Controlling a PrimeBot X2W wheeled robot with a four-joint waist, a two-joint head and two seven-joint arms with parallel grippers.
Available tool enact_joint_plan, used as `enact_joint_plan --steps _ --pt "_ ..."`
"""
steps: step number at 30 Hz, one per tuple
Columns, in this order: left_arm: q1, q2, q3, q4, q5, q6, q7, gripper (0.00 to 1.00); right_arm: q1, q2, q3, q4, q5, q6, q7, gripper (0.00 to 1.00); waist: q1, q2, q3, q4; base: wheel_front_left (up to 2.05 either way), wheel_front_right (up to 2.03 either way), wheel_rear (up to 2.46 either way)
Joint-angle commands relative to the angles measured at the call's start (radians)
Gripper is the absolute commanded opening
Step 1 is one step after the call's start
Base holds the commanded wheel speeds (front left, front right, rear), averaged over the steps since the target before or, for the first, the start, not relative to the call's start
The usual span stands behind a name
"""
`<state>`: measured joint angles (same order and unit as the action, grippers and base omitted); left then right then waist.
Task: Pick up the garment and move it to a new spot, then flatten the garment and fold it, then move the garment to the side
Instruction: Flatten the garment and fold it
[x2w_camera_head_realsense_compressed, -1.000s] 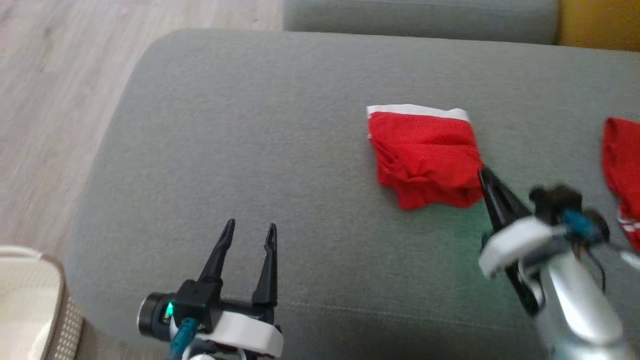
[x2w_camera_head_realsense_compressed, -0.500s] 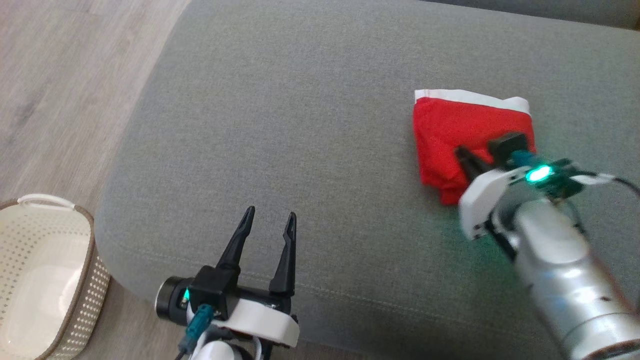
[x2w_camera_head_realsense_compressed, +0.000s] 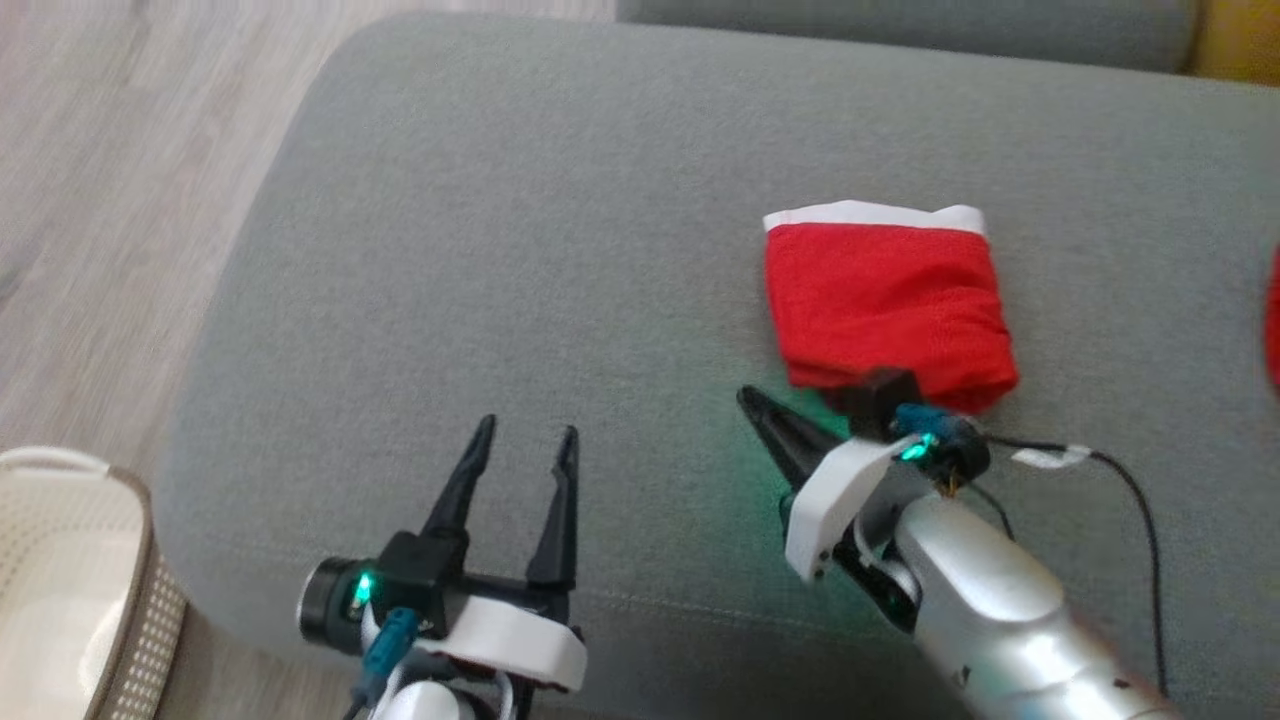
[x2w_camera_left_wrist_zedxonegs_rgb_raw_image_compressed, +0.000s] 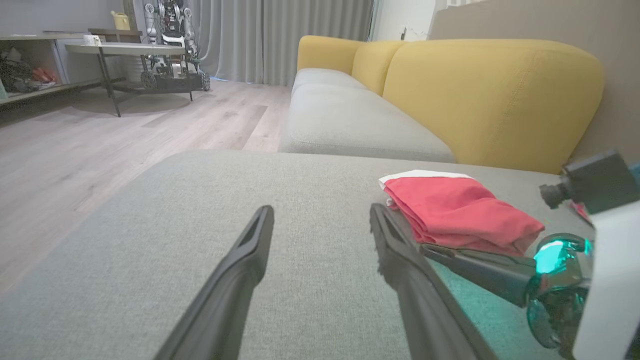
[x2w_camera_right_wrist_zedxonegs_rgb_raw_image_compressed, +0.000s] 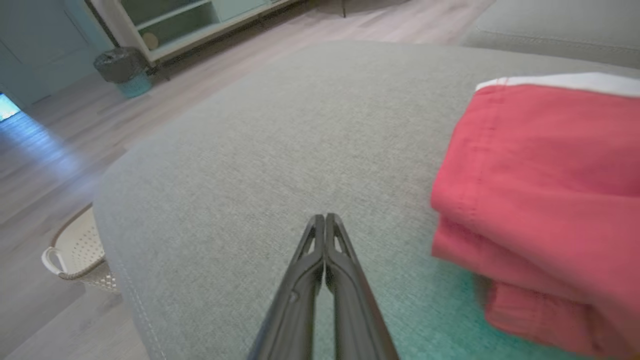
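Closest to us, our left gripper (x2w_camera_head_realsense_compressed: 528, 428) hovers over the front edge of the grey cushion (x2w_camera_head_realsense_compressed: 480, 230), its two dark fingers spread apart with nothing between them. Off to its left and lower down, a pale perforated basket (x2w_camera_head_realsense_compressed: 60, 590) stands on the wooden floor (x2w_camera_head_realsense_compressed: 90, 200) just beside the cushion. A little further in, our right gripper (x2w_camera_head_realsense_compressed: 748, 398) sits low over the fabric and points toward the cushion's left side. In the right wrist view we see its fingers (x2w_camera_right_wrist_zedxonegs_rgb_raw_image_compressed: 302, 300) pressed together along their length, clamping nothing; we cannot tell whether the tips touch the cushion. A green glow from the wrist light falls on the grey cloth, and a thin black cable (x2w_camera_head_realsense_compressed: 1140, 500) loops away from the wrist. Just beyond the wrist lies the garment (x2w_camera_head_realsense_compressed: 885, 300), a red piece folded into a compact rectangle with a white band along its far edge. It rests on the cushion's right half, free of both grippers. At the right edge we catch a sliver of another red cloth (x2w_camera_head_realsense_compressed: 1274, 320). Farthest off, the left wrist view shows a yellow sofa (x2w_camera_left_wrist_zedxonegs_rgb_raw_image_compressed: 490, 95) and grey curtains (x2w_camera_left_wrist_zedxonegs_rgb_raw_image_compressed: 280, 35).
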<state>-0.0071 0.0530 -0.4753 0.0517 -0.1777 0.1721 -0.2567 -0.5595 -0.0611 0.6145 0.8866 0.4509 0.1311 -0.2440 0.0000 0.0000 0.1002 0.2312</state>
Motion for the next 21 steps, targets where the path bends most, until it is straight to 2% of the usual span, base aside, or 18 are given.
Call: enact_joint_plan --steps 1,2,3,8,13,18,21 --pt "-0.024 -0.003 0.037 -0.038 0.007 0.011 -0.005 1.0 -0.027 0.01 -0.02 -0.056 0.005 0.0 -0.017 0.4 0.0 0.0 -0.025 -0.027 0.0 0.0 0.0" --pt "-0.018 -0.003 0.045 -0.043 0.009 0.013 -0.005 1.0 -0.019 0.006 -0.051 -0.096 -0.001 0.0 -0.017 0.96 0.0 0.0 -0.034 -0.039 0.0 0.0 0.0" --pt "-0.01 -0.003 0.055 -0.048 0.01 0.016 -0.005 1.0 -0.006 -0.003 -0.089 -0.145 -0.017 0.0 -0.017 1.0 0.0 0.0 -0.045 -0.051 0.0 0.0 0.0" --pt "0.027 -0.003 0.114 -0.085 0.019 0.033 -0.005 1.0 0.13 -0.041 -0.34 -0.4 -0.14 0.0 -0.017 1.0 0.0 0.0 -0.083 -0.104 0.0 0.0 0.0" --pt "0.057 -0.003 0.171 -0.138 0.041 0.067 -0.005 1.0 0.311 -0.014 -0.587 -0.642 -0.241 0.0 -0.018 1.0 0.0 0.0 -0.107 -0.142 0.0 0.0 0.0" --pt "0.08 -0.003 0.194 -0.192 0.081 0.056 -0.005 1.0 0.458 0.002 -0.639 -0.759 -0.294 0.0 -0.018 1.0 0.0 0.0 -0.12 -0.169 0.0 0.0 0.0" --pt "0.11 -0.003 0.211 -0.188 0.093 0.055 -0.005 1.0 0.524 0.006 -0.624 -0.796 -0.319 0.0 -0.018 1.0 0.0 0.0 -0.127 -0.181 0.0 0.0 0.0"
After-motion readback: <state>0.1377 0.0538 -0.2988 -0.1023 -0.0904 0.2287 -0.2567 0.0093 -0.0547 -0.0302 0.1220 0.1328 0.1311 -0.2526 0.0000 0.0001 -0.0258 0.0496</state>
